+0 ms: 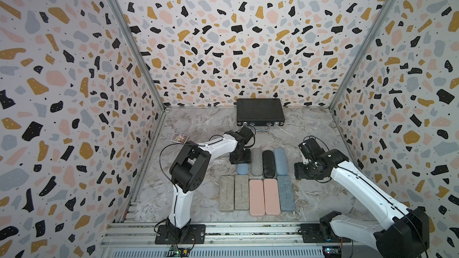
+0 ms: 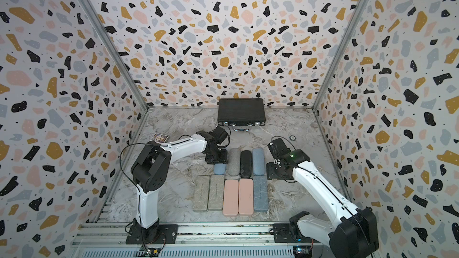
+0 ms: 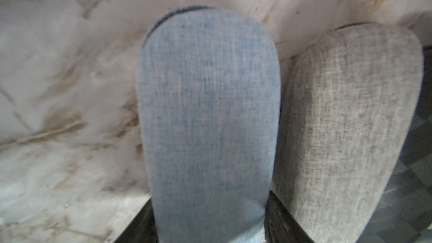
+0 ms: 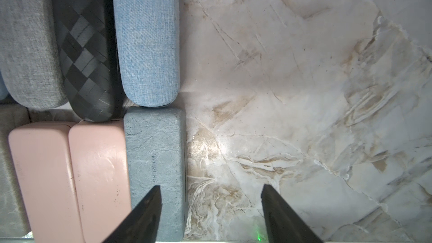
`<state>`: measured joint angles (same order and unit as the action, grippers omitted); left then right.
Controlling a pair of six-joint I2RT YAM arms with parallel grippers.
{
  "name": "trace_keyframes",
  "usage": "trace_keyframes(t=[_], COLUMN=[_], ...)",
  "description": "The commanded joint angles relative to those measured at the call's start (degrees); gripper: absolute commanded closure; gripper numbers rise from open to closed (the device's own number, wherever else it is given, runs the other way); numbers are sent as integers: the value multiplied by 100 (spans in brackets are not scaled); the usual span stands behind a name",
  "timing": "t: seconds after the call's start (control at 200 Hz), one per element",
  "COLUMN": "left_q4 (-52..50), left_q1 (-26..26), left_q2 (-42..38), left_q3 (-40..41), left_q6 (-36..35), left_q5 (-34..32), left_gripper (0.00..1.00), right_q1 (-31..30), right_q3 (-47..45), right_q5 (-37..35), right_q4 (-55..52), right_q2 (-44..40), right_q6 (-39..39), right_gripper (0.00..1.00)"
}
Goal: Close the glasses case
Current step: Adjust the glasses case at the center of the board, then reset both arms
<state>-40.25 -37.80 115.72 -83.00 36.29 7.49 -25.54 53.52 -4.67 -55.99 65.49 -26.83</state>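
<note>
Blue fabric case (image 3: 205, 125) clamped in left jaws; right jaws apart by slate case (image 4: 154, 155), embossing unreadable.

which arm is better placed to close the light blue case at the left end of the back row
Left: the left gripper straddles that light blue case, while the right gripper hangs open over the table beyond the rows' opposite side.

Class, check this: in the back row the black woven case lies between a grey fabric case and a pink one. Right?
Not pink: the black woven case lies between the grey fabric case and a blue fabric case, as the right wrist view shows.
</note>
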Motion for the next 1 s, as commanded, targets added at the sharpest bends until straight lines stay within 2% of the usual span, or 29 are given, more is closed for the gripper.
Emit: trace_keyframes(t=[0.0,0.33,0.461,0.596,0.696,0.761,0.851,0.871,0.941,0.996], left_q4=[30,15,-148,-451,-649,-653,-390,-290,158,514], left_q1=[-66,-69,-68,-51,4,86,301,354,575,825], left_q2=[-162,-268,-427,-724,-1159,-1633,-2398,-2602,-3259,-3713], left_q3=[116,133,44,-114,-119,18,473,618,1224,1665], left_q6=[85,88,45,-67,-153,-279,-531,-586,-775,-898], left_q5=[16,-83,-333,-751,-1205,-1616,-2186,-2373,-2905,-3096], left_gripper=[43,23,19,14,10,0,1,1,1,1], right_q1=[17,15,23,16,14,16,20,21,27,23], right_q3=[-25,-11,14,54,-6,-170,-445,-532,-866,-1157], right_q5=[10,36,5,-89,-427,-747,-1204,-1303,-1812,-2240], right_q4=[-97,-98,-109,-99,-18,197,552,683,1128,1543], right_q2=[-167,-195,-255,-360,-501,-684,-895,-948,-1139,-1298], right_q6=[-59,-92,-111,-169,-295,-379,-460,-455,-491,-525], right_gripper=[30,30,30,29,28,27,26,25,2,1])
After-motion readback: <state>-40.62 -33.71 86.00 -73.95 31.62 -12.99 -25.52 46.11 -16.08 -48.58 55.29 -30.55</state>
